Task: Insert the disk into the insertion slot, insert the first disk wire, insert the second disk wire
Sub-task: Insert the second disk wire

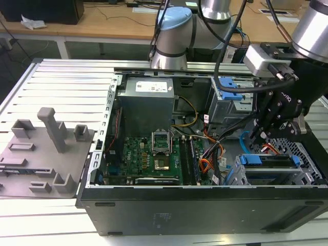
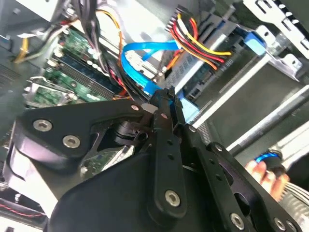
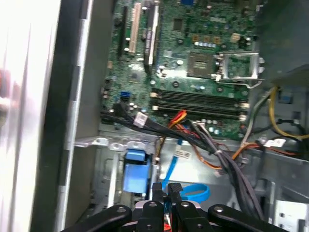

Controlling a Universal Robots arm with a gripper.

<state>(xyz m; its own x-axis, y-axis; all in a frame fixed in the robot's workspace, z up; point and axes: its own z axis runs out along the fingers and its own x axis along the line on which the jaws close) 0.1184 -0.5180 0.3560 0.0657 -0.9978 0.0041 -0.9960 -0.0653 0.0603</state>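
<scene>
A grey fixture plate (image 1: 43, 154) is seen at the exterior view's left, on the slatted surface (image 1: 66, 87). The open computer case (image 1: 205, 205) occupies the centre, with the motherboard (image 1: 148, 159) inside. At 3 o'clock from the motherboard, the disk (image 1: 269, 160) is seated in the insertion slot (image 1: 300, 154). The claw (image 1: 264, 128) is held just above the disk. In the second wrist view, the claw (image 2: 166, 104) is clenched, its tips pressed together beside the second disk wire (image 2: 137, 63); what is gripped cannot be told. The second disk wire (image 3: 193, 192) is looped near the claw (image 3: 166, 189) in the first wrist view.
</scene>
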